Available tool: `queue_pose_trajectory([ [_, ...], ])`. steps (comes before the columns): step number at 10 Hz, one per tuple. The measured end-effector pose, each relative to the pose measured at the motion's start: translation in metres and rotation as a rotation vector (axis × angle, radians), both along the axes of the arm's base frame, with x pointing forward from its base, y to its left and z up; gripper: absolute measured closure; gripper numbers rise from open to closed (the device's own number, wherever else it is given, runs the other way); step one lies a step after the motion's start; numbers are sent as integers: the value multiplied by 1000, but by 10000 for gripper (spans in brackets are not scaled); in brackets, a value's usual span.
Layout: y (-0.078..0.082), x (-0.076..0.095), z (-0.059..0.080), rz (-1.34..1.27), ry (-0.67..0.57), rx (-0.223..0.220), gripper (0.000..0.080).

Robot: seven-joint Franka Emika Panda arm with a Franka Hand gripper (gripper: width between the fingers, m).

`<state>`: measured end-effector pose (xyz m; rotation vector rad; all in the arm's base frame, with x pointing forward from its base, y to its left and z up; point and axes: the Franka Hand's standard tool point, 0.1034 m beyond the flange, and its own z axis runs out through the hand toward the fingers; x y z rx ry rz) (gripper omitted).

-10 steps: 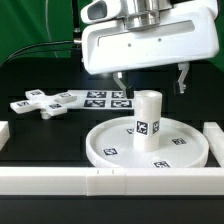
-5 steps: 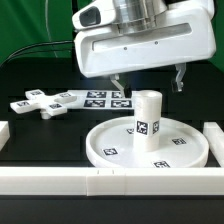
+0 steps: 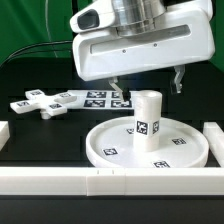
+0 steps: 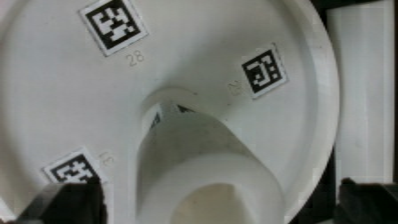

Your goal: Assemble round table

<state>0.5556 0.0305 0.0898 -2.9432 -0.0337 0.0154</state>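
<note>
**Open gripper poised over the upright post**

Exterior view: The gripper hung over the short post. Its two fingers were spread wide, one to each side of the post's top, touching nothing and holding nothing. The post stood upright near the middle of the round disc. The disc lay flat on the black table, just behind the front white rail. The cross-shaped piece lay flat toward the exterior view's left, apart from the disc. The marker board lay just beside it, behind the disc.

Wrist view: The camera looked down on the disc, whose face showed three square tags. The post rose from it toward the lens. A dark fingertip showed at each side of the post, clear of it.
</note>
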Motion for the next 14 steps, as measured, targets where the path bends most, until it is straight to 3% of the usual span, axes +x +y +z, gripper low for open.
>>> queue_pose_trajectory([
  [2, 6, 0, 0, 246, -35, -58, 150],
  [6, 0, 0, -2, 536, -81, -53, 150],
  [10, 9, 2, -4, 964, -118, -93, 150],
  [14, 7, 3, -10, 1209, -142, -85, 150],
])
